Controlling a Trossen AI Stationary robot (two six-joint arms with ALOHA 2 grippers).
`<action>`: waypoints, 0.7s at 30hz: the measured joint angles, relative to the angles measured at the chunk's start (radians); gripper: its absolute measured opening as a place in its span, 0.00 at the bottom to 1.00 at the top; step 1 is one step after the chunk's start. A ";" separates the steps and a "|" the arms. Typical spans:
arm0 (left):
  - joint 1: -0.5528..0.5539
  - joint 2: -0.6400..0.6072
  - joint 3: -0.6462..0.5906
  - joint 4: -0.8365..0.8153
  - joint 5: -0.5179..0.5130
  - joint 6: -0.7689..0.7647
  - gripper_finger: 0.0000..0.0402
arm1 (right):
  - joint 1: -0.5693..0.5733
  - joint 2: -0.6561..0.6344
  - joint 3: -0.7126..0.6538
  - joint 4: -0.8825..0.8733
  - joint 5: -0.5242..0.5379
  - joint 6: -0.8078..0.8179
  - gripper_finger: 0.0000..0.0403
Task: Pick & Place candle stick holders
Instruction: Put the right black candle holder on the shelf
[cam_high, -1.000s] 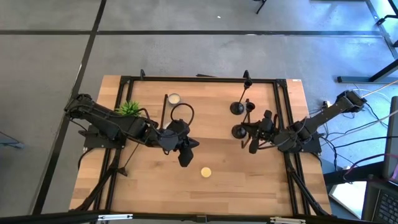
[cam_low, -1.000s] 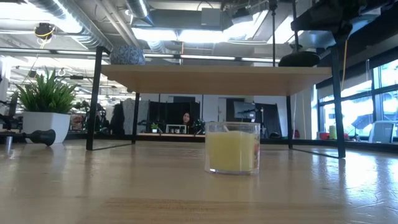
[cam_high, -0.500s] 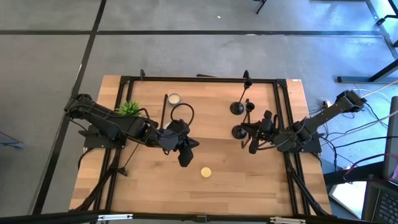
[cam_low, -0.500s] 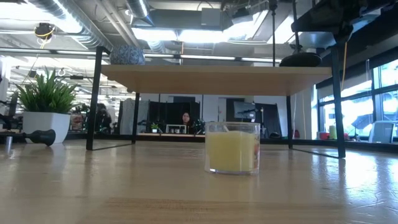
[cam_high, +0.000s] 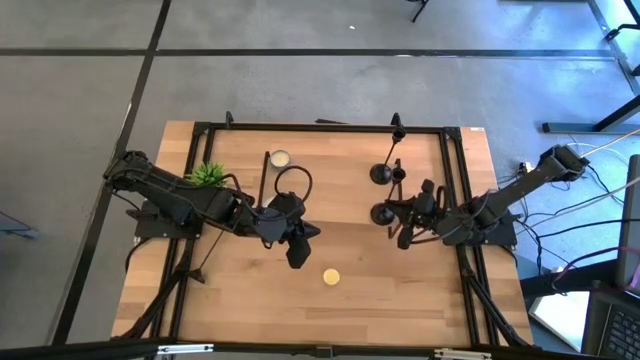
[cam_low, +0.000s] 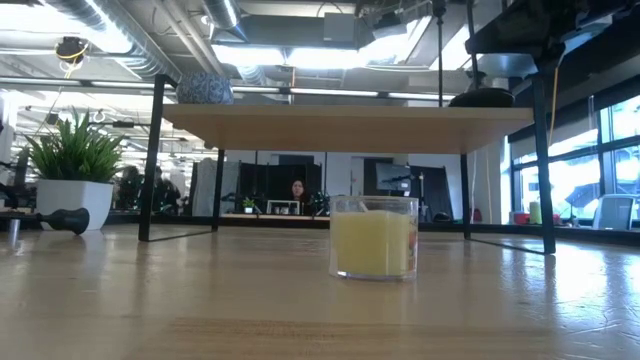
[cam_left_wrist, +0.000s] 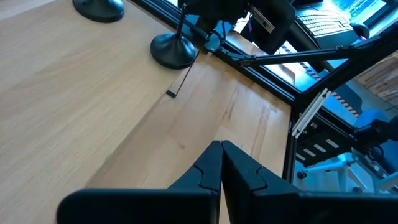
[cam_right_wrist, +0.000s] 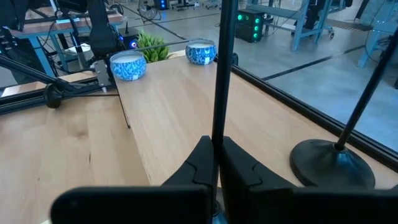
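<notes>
Right wrist view: right end effector (cam_right_wrist: 216, 163) pinches a candlestick (cam_right_wrist: 222, 74) stem; left end effector (cam_left_wrist: 221, 163) pressed together, empty.

black candle stick holders (cam_high: 381, 174), two upright, one lying

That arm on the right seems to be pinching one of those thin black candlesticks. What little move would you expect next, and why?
Probably a small lowering, then opening to let go. The right gripper is shut on the candlestick's stem, while its round base appears to be at the top of the raised wooden shelf, close to a second candlestick. Lowering it a little should set it down beside that neighbour before letting it go. The left gripper waits shut mid-table.
</notes>
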 joint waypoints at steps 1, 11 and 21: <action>0.000 0.000 0.000 0.000 0.000 0.000 0.00 | 0.000 0.005 0.000 0.008 0.003 0.000 0.02; 0.000 0.000 0.000 0.000 0.002 -0.002 0.00 | -0.001 0.055 0.000 0.030 0.024 0.018 0.02; 0.000 0.000 0.000 0.004 0.006 -0.011 0.00 | 0.000 0.056 0.000 0.018 0.063 0.026 0.02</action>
